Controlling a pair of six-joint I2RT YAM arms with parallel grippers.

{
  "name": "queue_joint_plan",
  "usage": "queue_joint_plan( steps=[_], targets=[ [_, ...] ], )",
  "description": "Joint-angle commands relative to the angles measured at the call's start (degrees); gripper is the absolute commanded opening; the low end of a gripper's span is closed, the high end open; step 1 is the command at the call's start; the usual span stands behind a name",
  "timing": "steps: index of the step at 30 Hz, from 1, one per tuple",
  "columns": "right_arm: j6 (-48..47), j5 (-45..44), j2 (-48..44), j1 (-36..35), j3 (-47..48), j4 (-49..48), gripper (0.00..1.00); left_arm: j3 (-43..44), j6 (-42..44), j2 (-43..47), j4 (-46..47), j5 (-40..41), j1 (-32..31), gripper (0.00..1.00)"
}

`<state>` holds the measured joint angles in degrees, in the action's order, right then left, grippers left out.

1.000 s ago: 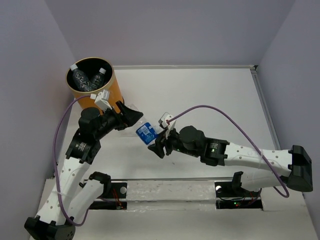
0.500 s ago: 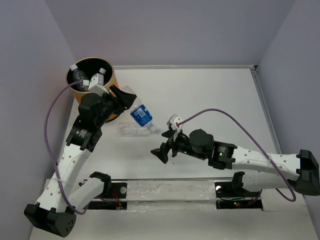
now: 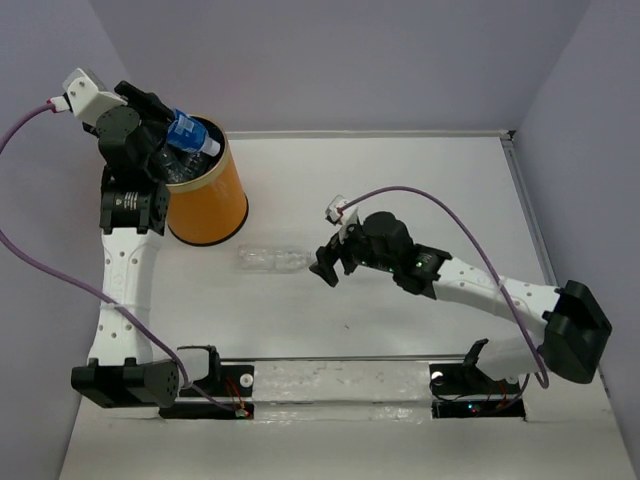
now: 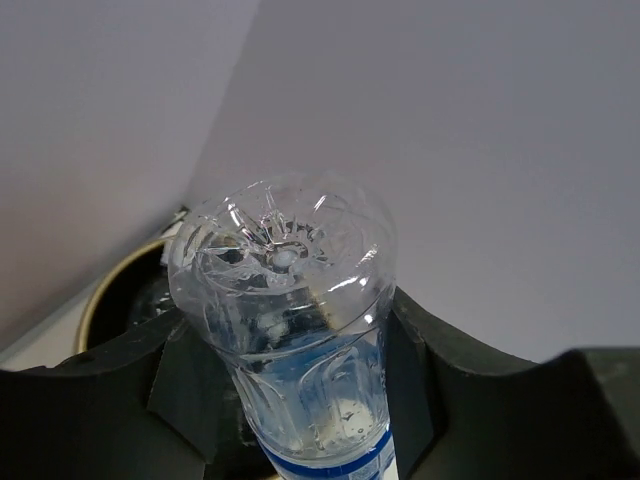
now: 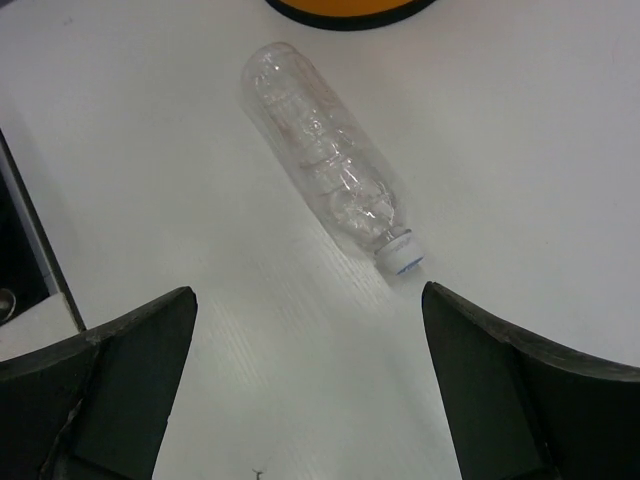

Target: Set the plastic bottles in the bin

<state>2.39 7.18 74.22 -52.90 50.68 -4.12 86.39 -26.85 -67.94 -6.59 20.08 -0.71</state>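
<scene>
My left gripper is raised over the orange bin and shut on a plastic bottle with a blue label. In the left wrist view this bottle stands base-up between the dark fingers, with the bin's pale rim below at left. A second clear bottle lies on its side on the table right of the bin. My right gripper hangs open just right of its cap. In the right wrist view that bottle lies ahead of the open gripper, white cap nearest.
The white table is boxed in by grey walls, with a raised edge along the right side. A purple cable loops over the right arm, and another trails from the left wrist. The bin's base shows at the top of the right wrist view.
The right gripper opened and let go of the blue-label bottle; the left gripper shut on it and swung it up over the bin. The right gripper moved toward the lying bottle.
</scene>
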Motion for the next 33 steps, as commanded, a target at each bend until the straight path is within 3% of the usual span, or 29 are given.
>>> queue_joint_plan(
  steps=[1,6,7,14,18,19,21,29,33],
  targets=[
    [-7.30,7.58,9.70,2.19,12.76,7.18,1.00,2.29,4.87,-3.07,5.97,13.13,0.27,0.44],
    [-15.92,6.01,21.57,2.72,25.42,18.61,1.00,0.36,10.15,-6.23,15.28,20.00,0.27,0.45],
    [-18.80,6.61,28.20,2.72,32.31,21.49,1.00,-1.03,11.46,-7.19,19.73,21.31,0.27,0.46],
    [-22.96,6.45,39.59,2.72,43.54,29.52,1.00,-8.07,13.84,-8.70,27.42,19.83,0.27,0.54],
    [-24.36,5.65,42.94,2.72,45.48,30.66,1.00,-11.94,12.97,-10.01,29.18,17.19,0.27,0.73],
    [-25.24,5.57,43.38,2.72,45.56,30.84,1.00,-12.90,12.36,-10.54,29.18,16.67,0.27,0.86],
    [-25.94,4.60,44.87,2.72,45.91,31.01,1.00,-13.53,11.74,-10.63,29.00,16.23,0.27,0.99],
    [-25.95,9.68,48.39,2.72,46.36,32.42,0.98,-11.69,6.65,-3.26,21.45,10.17,-0.43,0.99],
    [-23.15,10.14,47.52,2.72,44.25,29.27,0.84,-14.31,2.96,5.51,16.53,2.10,-2.53,0.99]
  ],
)
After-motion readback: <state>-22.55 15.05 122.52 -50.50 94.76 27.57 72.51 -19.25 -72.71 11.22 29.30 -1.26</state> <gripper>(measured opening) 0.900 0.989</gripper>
